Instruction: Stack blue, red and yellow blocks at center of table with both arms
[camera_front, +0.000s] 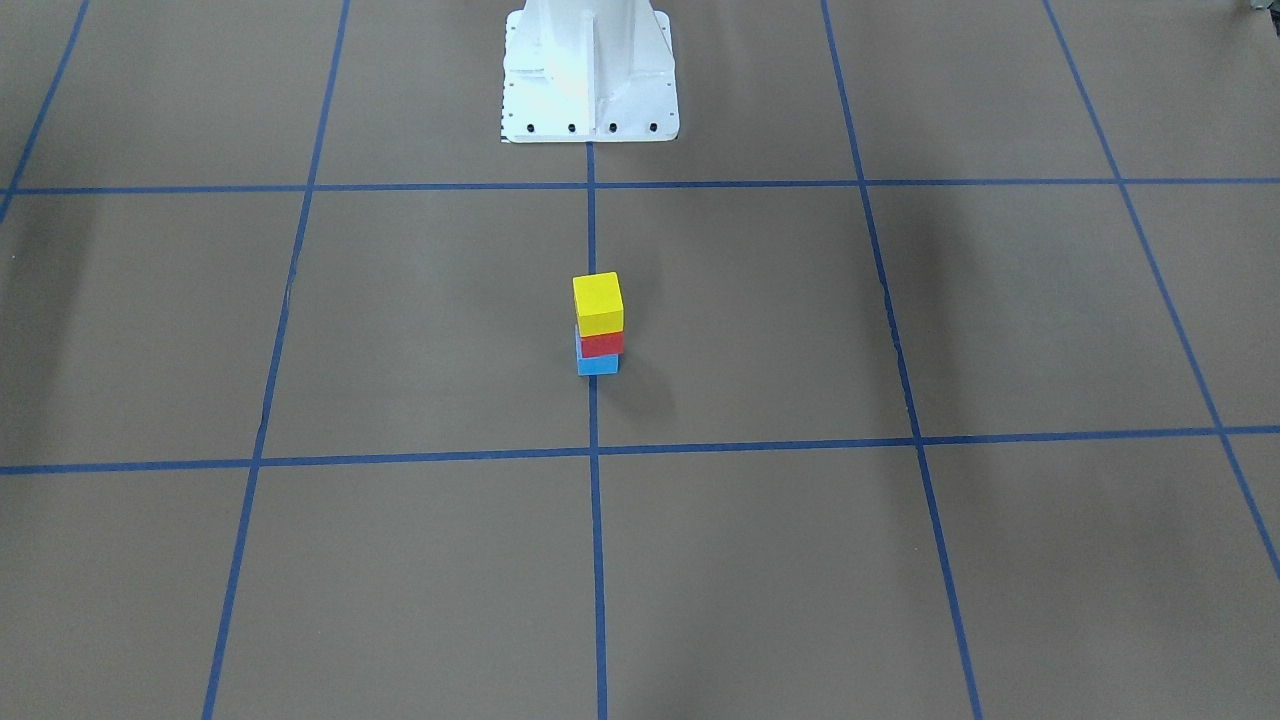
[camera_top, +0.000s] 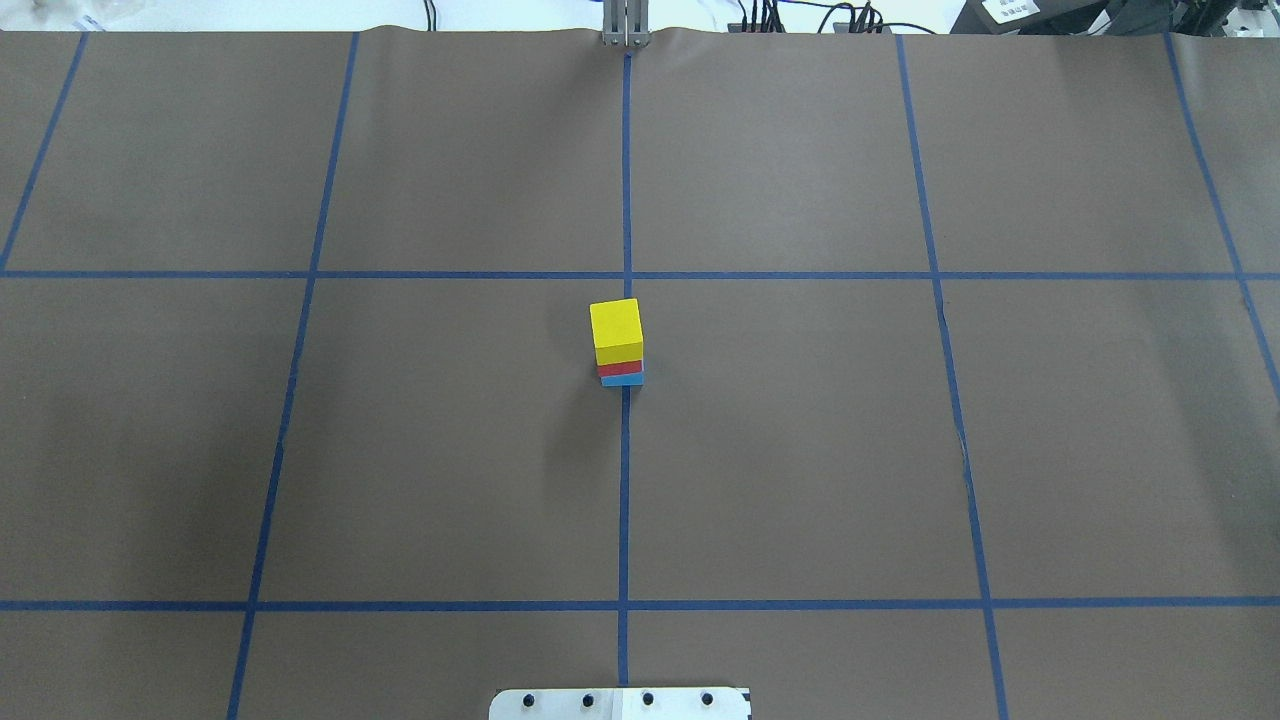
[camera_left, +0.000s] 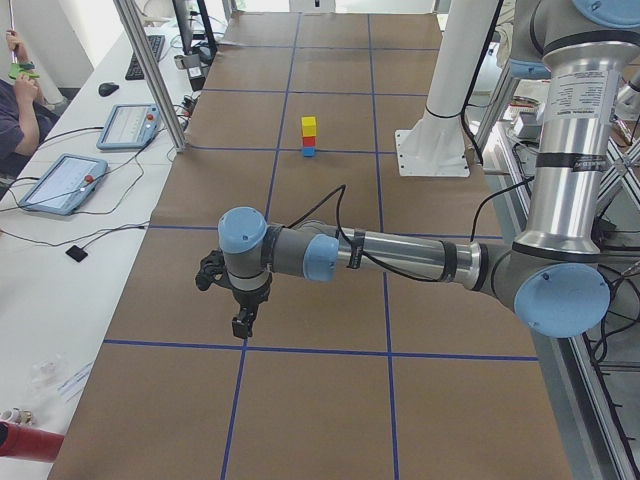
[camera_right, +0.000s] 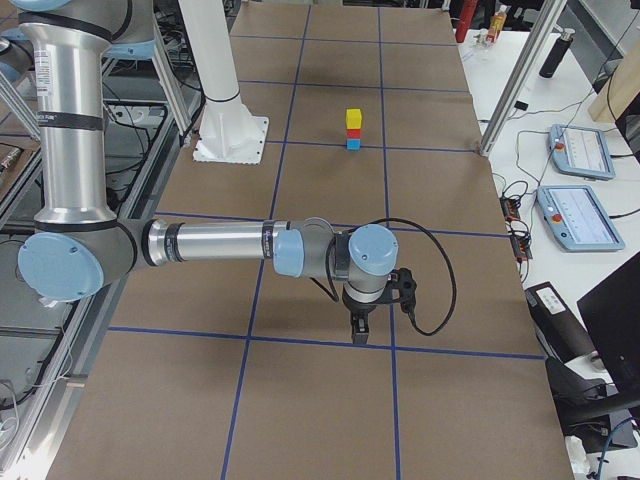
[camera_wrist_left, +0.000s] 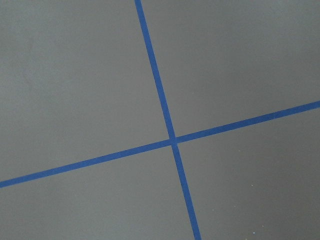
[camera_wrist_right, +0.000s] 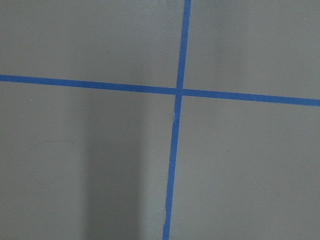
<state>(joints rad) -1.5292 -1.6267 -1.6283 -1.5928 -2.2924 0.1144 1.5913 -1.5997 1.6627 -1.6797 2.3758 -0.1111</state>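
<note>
Exterior left view shows the left arm (camera_left: 400, 257) stretched out over the brown bench (camera_left: 330, 400), well apart from the blocks. The left hand (camera_left: 243, 322) points straight down and hangs well above the bench, close to a blue tape line (camera_left: 300, 350). The hand looks small and dark from here, so I cannot tell if its fingers are spread or pressed together. The left wrist camera sees only brown bench and a tape cross (camera_wrist_left: 173, 140).

The stack stands in the middle of the bench. The blue block (camera_top: 622, 380) is at the bottom, flat on the bench. The red block (camera_top: 620, 369) sits on the blue one. The yellow block (camera_top: 615, 322) sits on top of the red one. All three touch, and the little tower stands straight up. It sits on the long tape line that runs out from the white robot stand (camera_front: 590, 70), about halfway between two side-to-side lines. Both hands are far from it.

Exterior right view shows the right arm (camera_right: 220, 243) stretched out as well. The right hand (camera_right: 360, 328) points down well above the bench, near a tape line. I cannot tell if its fingers are spread or pressed together. The right wrist camera sees brown bench, a second tape cross (camera_wrist_right: 179, 91) and a soft dark shadow (camera_wrist_right: 105, 190).
</note>
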